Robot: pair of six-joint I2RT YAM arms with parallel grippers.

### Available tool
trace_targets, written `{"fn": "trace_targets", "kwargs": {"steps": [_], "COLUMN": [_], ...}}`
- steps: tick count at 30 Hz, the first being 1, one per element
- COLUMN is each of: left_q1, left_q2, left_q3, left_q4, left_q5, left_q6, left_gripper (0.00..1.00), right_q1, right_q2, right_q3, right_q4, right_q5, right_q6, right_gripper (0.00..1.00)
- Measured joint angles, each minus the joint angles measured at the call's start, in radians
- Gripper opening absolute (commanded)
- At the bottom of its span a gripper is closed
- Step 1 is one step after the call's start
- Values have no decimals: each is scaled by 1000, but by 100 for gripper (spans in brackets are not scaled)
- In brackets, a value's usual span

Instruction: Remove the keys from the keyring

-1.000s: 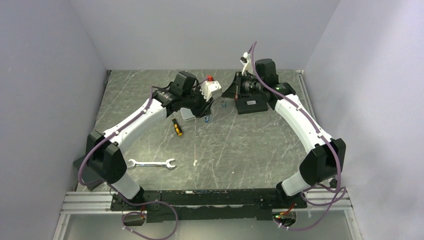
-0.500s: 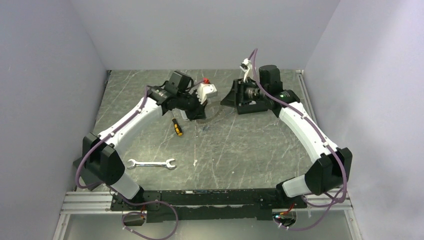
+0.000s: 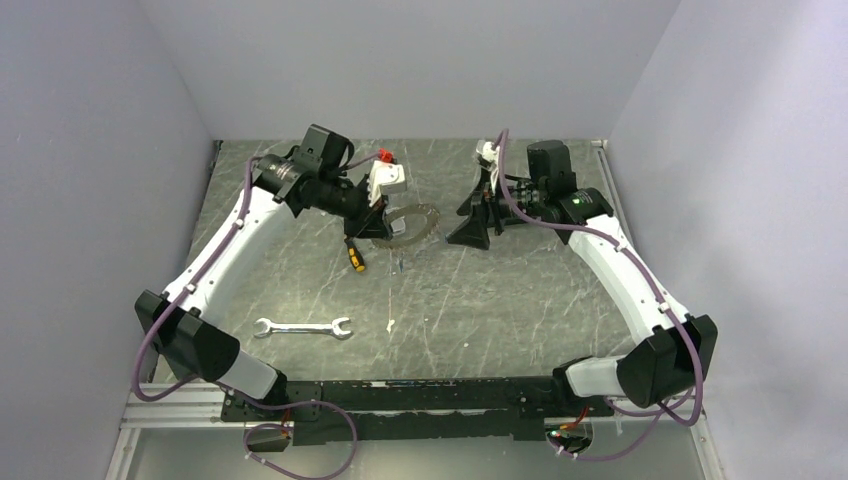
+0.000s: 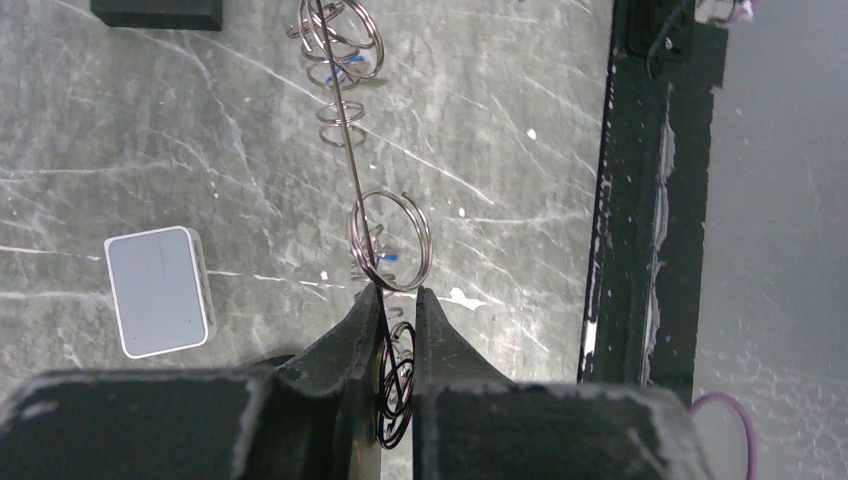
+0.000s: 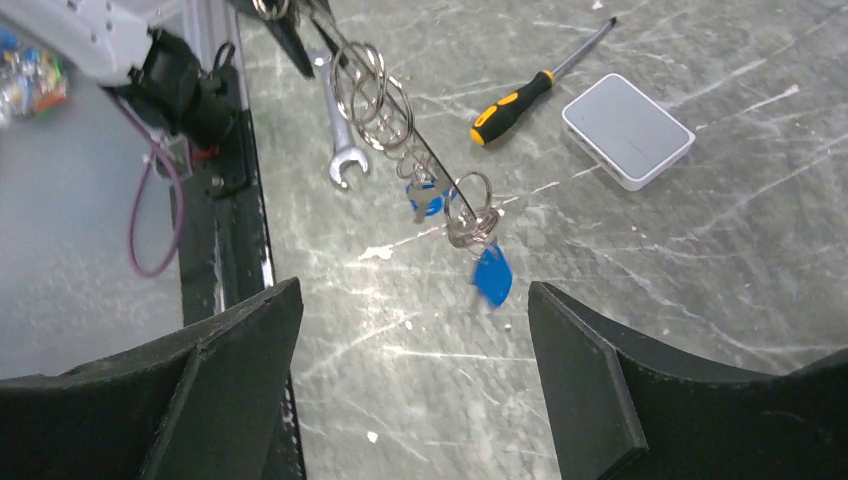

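Observation:
The keyring [image 3: 415,222] is a large thin grey ring held above the table between the two arms. My left gripper [image 4: 397,300] is shut on its rim, and the wire runs edge-on away from the jaws with small split rings [image 4: 390,238] strung along it. In the right wrist view the keyring [image 5: 420,150] slants across, and the keys [image 5: 492,276] hang from it, one blue head low and blurred, another [image 5: 424,196] higher up. My right gripper [image 5: 412,300] stands wide open just short of the lowest key, holding nothing.
A yellow-and-black screwdriver [image 3: 354,255] lies under the left gripper, and a silver wrench [image 3: 303,327] lies nearer the bases. A flat white box [image 5: 628,130] rests on the table beside the screwdriver [image 5: 520,95]. The black frame rail [image 4: 640,190] runs along the table's near edge.
My right gripper has opened, let go and turned to face the ring. The left arm has swung left and back, carrying the keyring with it.

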Motion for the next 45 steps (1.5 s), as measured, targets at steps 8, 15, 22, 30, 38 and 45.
{"fn": "trace_targets", "kwargs": {"steps": [8,15,22,30,38,45], "left_q1": [0,-10,-45,-53,-60,-50], "left_q2": [8,64,118,129,136,136], "left_q3": [32,72,103,126,126,126], "left_q4": [-136,-215,-275,-296,-340,-321], "left_q5": [58,116,147,154,157,130], "left_q6": [127,207,245,260,262,220], "left_gripper": [0,0,0,0,0,55], "right_q1": [10,68,121,181,187,187], "right_q2": [15,27,40,58,60,60], "right_q3": [87,91,91,51,-4,-54], "right_q4": [-185,-220,-215,-188,-115,4], "right_q5": [-72,-115,-115,-114,-139,-150], "right_q6": [-283,-339,-336,-319,-270,-121], "right_gripper": [78,75,60,37,0,0]}}
